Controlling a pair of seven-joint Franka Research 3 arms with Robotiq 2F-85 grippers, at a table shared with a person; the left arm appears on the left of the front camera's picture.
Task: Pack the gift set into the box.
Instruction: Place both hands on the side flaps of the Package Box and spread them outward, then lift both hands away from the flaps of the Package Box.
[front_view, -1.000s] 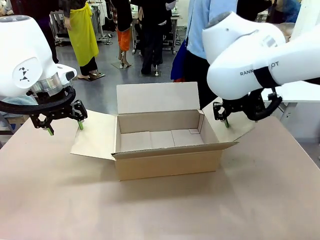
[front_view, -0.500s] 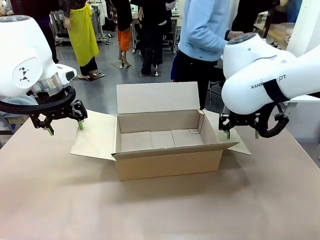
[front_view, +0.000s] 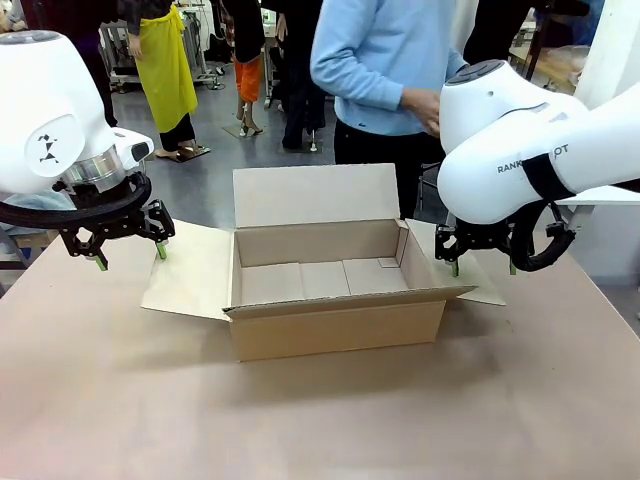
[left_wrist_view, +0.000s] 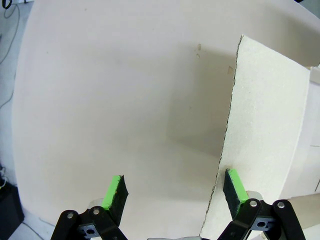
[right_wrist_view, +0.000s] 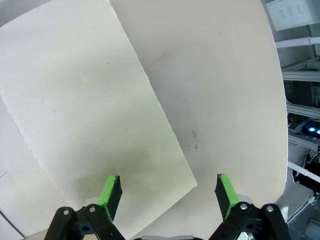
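Box (front_view: 335, 325) centred on the surface (front_view: 320, 430), flaps splayed. Our left gripper (front_view: 130, 258) and right gripper (front_view: 484, 267) hover over the side flaps' (front_view: 190, 270) outer edges, fingers spread, holding nothing. We reckon that leaves the opening free for packing.

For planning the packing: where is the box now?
Front view: the box sits open at the middle of the table, between the left tool and the right tool, each above a side flap's edge.

A person (front_view: 385, 70) in a light blue top stands beyond the tan table (front_view: 320, 420).
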